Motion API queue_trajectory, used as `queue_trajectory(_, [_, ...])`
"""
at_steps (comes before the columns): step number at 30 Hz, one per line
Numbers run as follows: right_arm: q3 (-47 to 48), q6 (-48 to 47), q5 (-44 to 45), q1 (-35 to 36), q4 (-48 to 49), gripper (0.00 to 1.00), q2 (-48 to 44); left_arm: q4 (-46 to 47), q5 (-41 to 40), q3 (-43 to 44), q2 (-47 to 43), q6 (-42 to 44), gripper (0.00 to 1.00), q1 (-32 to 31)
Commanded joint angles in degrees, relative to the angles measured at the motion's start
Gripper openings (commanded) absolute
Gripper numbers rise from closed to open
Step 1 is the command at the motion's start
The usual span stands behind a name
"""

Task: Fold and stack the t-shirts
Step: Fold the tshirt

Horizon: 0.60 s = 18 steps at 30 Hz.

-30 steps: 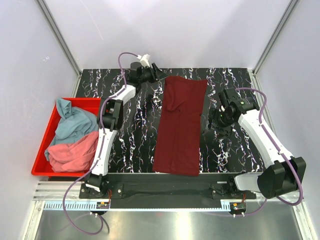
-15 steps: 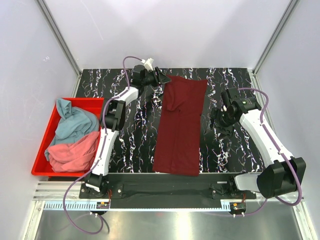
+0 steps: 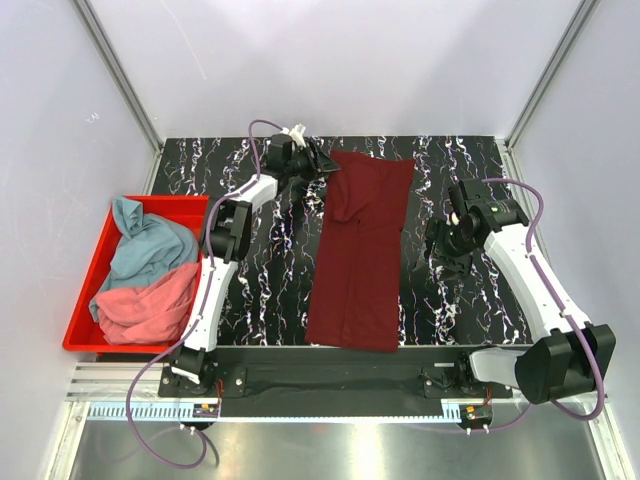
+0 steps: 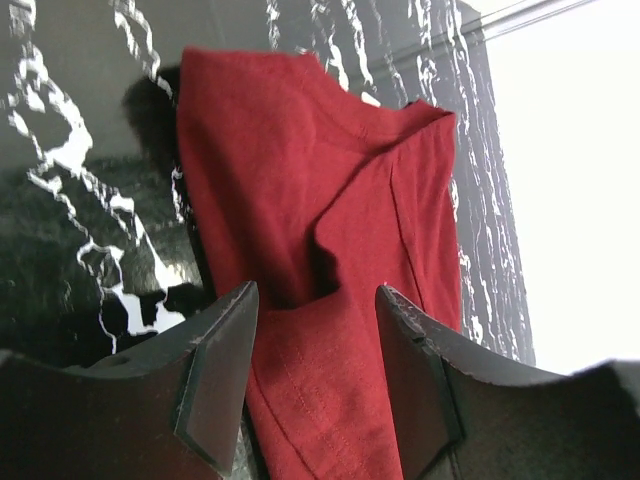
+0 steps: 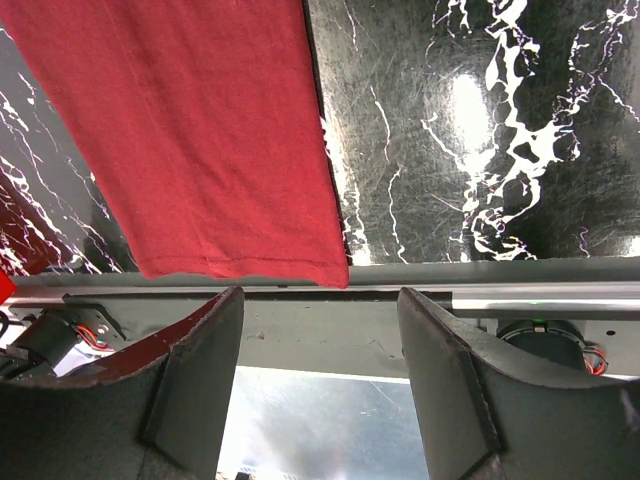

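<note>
**Maroon t-shirt [image 3: 360, 250]: long strip, both jaws empty**

I see it flat on the bench [image 3: 270, 280], between the two sets of jaws. Left jaws are parted and grip nothing, right at its far left corner; cloth fills the gap in my wrist view. Right jaws are wide apart and empty, just off its right edge, with the near hem ahead-left of them. Teal t-shirt [image 3: 145, 245] and pink t-shirt [image 3: 150, 305] are bunched in the red bin [image 3: 165, 203], well left of the left jaws.

Maroon t-shirt [image 3: 358, 250] folded lengthwise, flat mid-table, teal t-shirt [image 3: 145, 240] and pink t-shirt [image 3: 145, 305] crumpled together
</note>
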Motion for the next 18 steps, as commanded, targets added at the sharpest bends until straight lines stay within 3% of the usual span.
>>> queue_trajectory(1, [-0.3, -1.1, -1.1, -0.8, -0.1, 0.7, -2.0, 1.1, -1.3, -0.7, -1.5, -1.6, 0.55, -0.7])
queue_trajectory(18, [-2.5, -1.2, -2.9, -1.6, 1.4, 0.69, -2.8, 8.6, 3.0, -8.4, -7.7, -2.2, 0.46, -2.8])
